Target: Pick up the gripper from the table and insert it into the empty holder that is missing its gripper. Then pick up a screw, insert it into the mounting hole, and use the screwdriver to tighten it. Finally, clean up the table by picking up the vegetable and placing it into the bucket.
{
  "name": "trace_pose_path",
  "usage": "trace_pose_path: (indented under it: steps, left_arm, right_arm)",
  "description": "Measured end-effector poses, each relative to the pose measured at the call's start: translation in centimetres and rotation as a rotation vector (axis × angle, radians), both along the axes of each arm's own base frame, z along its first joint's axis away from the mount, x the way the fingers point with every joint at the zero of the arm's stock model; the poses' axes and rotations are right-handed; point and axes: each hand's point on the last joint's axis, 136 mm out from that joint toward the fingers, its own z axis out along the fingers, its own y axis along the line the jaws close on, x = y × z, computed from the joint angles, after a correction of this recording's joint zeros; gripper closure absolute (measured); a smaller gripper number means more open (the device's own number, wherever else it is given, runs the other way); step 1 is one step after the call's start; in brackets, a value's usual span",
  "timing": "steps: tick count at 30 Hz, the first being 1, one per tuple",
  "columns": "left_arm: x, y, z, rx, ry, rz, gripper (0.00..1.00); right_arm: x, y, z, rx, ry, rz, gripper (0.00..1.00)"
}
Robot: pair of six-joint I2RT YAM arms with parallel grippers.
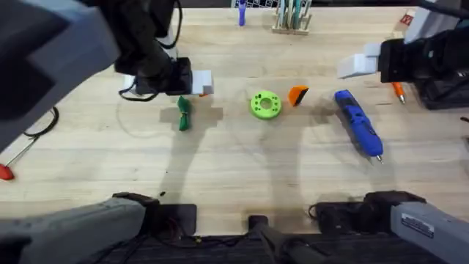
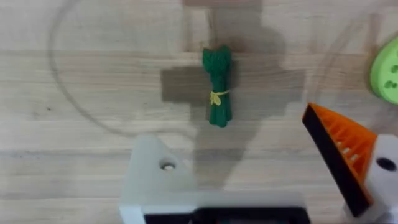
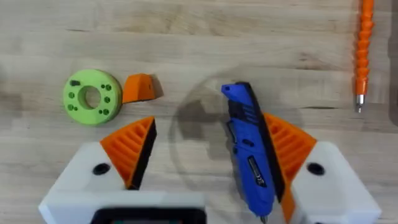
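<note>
Left gripper wide, gripping nothing, one finger a bare holder; right gripper wide over screwdriver; gripper on table beside green disc; probably light, stiff, ribbed; best pinched across flat sides; vegetable below left gripper.

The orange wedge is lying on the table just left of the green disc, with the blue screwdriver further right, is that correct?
Not quite. The orange wedge lies just right of the green disc, not left, between it and the blue screwdriver; the overhead view shows this. The rest is right.
</note>
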Motion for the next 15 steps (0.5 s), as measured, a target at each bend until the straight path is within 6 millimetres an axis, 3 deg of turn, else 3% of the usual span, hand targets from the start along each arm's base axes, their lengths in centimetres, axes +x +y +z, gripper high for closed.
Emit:
trace_pose_path:
  steps: [11,15]
  left_arm:
    - [1.0,0.2,-7.8,0.052,0.176,0.061,0.015]
    - [0.8,0.2,-9.3,0.038,0.213,0.064,0.015]
  right_arm:
    - [0.0,0.0,0.0,0.000,0.000,0.000,0.011]
    - [0.0,0.0,0.0,0.000,0.000,0.000,0.011]
